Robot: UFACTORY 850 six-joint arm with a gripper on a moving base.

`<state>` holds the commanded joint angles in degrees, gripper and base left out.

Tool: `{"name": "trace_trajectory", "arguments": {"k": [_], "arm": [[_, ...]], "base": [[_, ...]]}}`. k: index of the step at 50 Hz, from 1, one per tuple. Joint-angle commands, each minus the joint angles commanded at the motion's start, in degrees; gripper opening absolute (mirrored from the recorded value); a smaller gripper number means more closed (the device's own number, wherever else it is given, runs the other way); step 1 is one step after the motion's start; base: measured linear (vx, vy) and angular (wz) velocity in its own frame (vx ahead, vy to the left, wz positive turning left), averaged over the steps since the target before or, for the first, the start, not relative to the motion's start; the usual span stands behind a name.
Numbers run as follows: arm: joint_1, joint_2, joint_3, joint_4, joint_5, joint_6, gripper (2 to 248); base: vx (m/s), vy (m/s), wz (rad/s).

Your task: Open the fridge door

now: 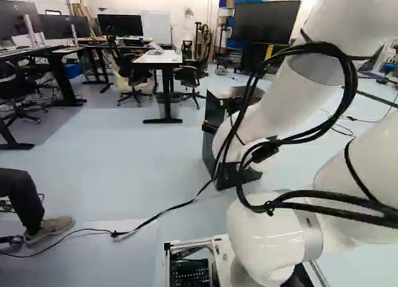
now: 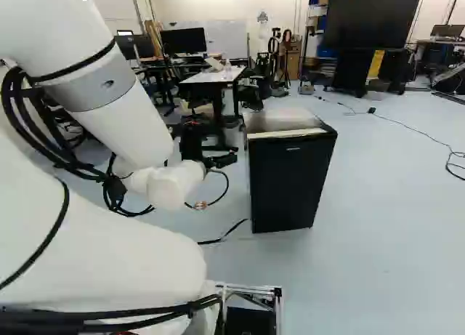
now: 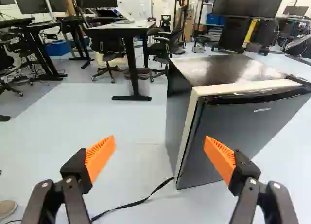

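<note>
In the right base view my black gripper (image 2: 211, 155) is left of the small fridge (image 2: 290, 182), partly hidden by the arm. The fridge has a dark door, a pale strip along its front edge and a shiny top. In the left base view the arm covers much of the fridge (image 1: 213, 137). In the wrist view the gripper (image 3: 159, 148) stands open, with orange pads wide apart and nothing held. Ahead of it is the fridge's door edge; one finger overlaps the door (image 3: 238, 131) in the picture, contact unclear. The door looks closed.
A white-topped desk (image 3: 121, 25) and office chairs (image 3: 167, 46) stand beyond the fridge. A black cable (image 3: 141, 200) runs along the floor to the fridge's foot. A person's leg and shoe (image 1: 50, 228) show at the left of the left base view.
</note>
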<state>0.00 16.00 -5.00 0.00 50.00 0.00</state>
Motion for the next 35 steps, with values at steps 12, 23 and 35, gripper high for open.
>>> {"name": "trace_trajectory", "arguments": {"k": [12,23,35], "arm": [[0.0,0.0,0.0,0.0,0.0,0.0,247],[0.0,0.0,0.0,0.0,0.0,0.0,247],[0.0,-0.2,-0.2,0.0,0.0,0.0,247]], "base": [[0.0,0.0,0.0],[0.0,0.0,0.0],[0.0,0.0,0.0]]}}
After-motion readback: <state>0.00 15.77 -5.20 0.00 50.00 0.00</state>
